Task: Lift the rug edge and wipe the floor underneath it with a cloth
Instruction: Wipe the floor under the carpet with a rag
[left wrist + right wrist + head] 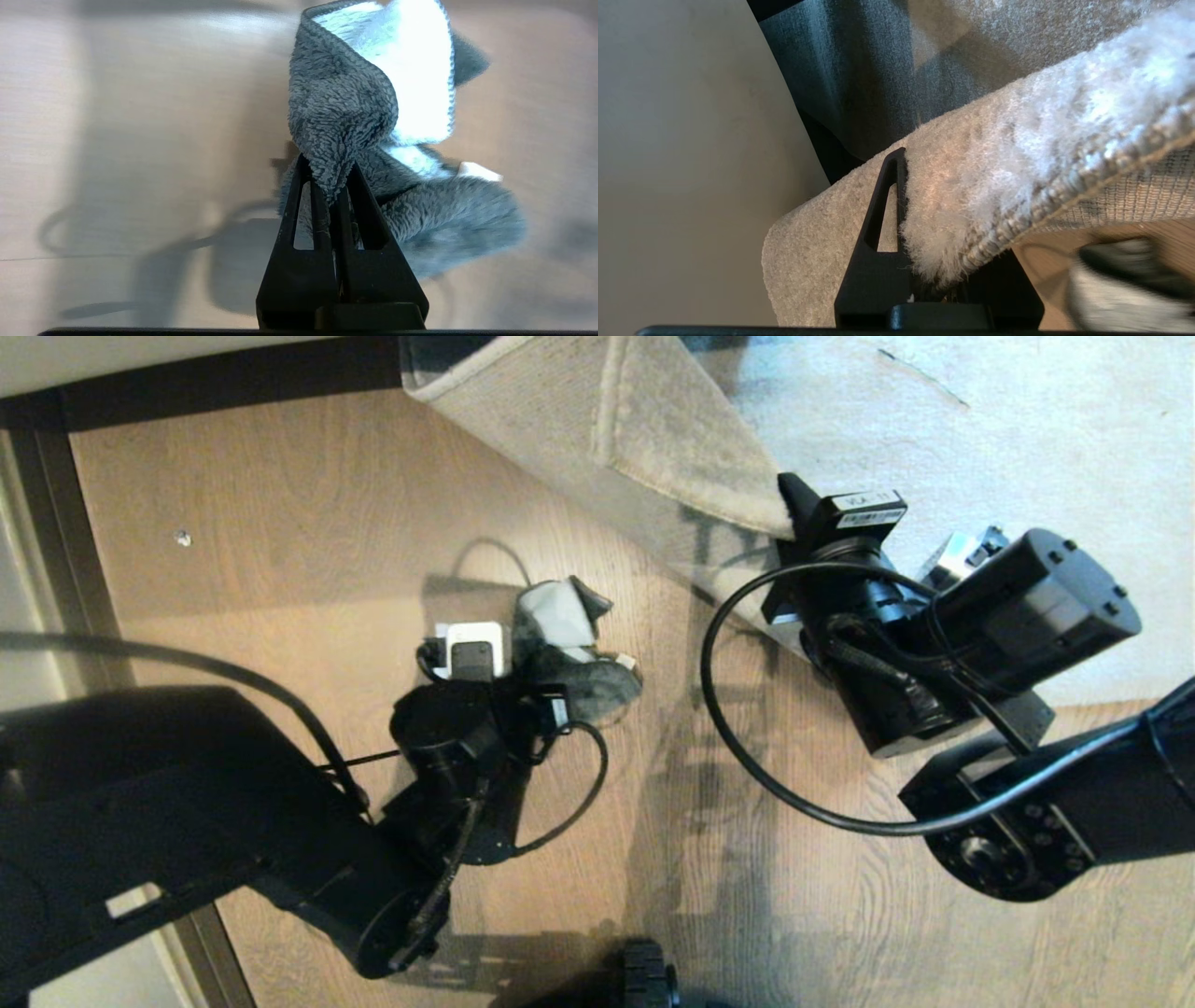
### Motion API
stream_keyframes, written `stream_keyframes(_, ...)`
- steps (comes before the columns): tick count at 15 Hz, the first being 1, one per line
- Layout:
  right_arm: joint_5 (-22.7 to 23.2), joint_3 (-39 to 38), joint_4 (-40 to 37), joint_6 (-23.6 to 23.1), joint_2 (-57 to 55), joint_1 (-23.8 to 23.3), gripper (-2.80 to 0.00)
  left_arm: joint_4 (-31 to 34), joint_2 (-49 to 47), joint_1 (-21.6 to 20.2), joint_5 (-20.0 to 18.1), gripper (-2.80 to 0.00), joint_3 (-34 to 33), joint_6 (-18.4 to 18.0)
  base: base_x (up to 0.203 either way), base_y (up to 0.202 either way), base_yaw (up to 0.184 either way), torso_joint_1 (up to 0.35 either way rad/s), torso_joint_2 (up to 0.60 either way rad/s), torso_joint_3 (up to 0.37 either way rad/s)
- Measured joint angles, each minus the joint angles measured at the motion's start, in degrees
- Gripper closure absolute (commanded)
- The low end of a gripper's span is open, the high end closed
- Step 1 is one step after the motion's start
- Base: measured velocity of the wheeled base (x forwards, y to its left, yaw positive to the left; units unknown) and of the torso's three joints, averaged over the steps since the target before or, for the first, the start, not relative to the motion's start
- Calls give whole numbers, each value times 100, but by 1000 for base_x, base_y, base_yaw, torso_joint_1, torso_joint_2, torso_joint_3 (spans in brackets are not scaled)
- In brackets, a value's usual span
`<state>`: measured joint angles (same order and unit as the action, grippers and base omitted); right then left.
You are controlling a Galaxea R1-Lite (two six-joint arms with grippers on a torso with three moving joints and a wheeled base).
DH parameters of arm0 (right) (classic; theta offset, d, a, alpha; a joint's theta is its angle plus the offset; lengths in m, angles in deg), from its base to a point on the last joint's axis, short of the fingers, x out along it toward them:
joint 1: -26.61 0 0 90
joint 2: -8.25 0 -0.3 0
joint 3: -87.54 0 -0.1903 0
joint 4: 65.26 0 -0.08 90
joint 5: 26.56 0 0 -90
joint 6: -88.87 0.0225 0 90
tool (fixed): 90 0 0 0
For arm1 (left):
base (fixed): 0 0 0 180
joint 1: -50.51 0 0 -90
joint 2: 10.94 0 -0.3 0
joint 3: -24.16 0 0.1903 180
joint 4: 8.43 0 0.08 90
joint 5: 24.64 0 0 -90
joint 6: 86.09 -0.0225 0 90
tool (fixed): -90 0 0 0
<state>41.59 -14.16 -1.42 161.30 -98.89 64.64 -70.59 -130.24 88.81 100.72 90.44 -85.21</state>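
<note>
The pale grey rug (980, 448) lies at the back right. Its rug edge (691, 457) is raised and folded back, woven underside showing, over the brown wood floor (308, 504). My right gripper (792, 513) is shut on that edge; in the right wrist view the gripper (924, 196) pinches the rug edge (1017, 177), which covers one finger. My left gripper (537, 663) is low over the floor, left of the lifted edge, shut on the fuzzy grey cloth (569, 644). In the left wrist view its fingers (303, 196) clamp a fold of the cloth (345, 107), which bunches against the floor (140, 116).
A dark skirting strip (224, 392) runs along the back left and a dark frame (56, 523) down the left side. A small pale speck (183, 537) lies on the planks. My base's wheel (647, 980) shows at the near edge. A black cable (747, 747) loops from the right wrist.
</note>
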Motion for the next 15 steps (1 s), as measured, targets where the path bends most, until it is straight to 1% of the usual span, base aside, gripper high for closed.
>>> stream_keyframes(2, 2, -11, -2, -15, 23, 0, 0, 0, 286, -273, 36, 0, -326, -3, 0, 0, 0, 0, 0, 0)
stream_keyframes(4, 5, -11, -4, -24, 53, -2, 0, 0, 641, -456, 227, 0, -770, -24, 0, 0, 0, 0, 0, 0)
stream_keyframes(6, 21, -32, -6, -35, 101, -13, 0, -8, 942, -495, 470, 0, -1194, -22, 0, 0, 0, 0, 0, 0)
stream_keyframes(8, 41, -141, -4, -35, 175, -28, 0, -9, 1235, -448, 552, 0, -1589, -26, 0, 0, 0, 0, 0, 0)
stream_keyframes(10, 77, -174, -2, -104, 212, -28, 0, -13, 1496, -264, 563, 0, -1933, -24, 0, 0, 0, 0, 0, 0)
stream_keyframes(12, 106, -162, -2, -135, 207, -28, 0, -11, 1647, 65, 590, 0, -2140, -15, 0, 0, 0, 0, 0, 0)
stream_keyframes(14, 217, -163, 0, -146, 201, -30, 0, -13, 1711, 625, 813, 0, -2224, -13, 0, 0, 0, 0, 0, 0)
stream_keyframes(15, 234, -166, 0, -144, 190, -35, 0, -11, 1709, 997, 984, 0, -2230, -12, 0, 0, 0, 0, 0, 0)
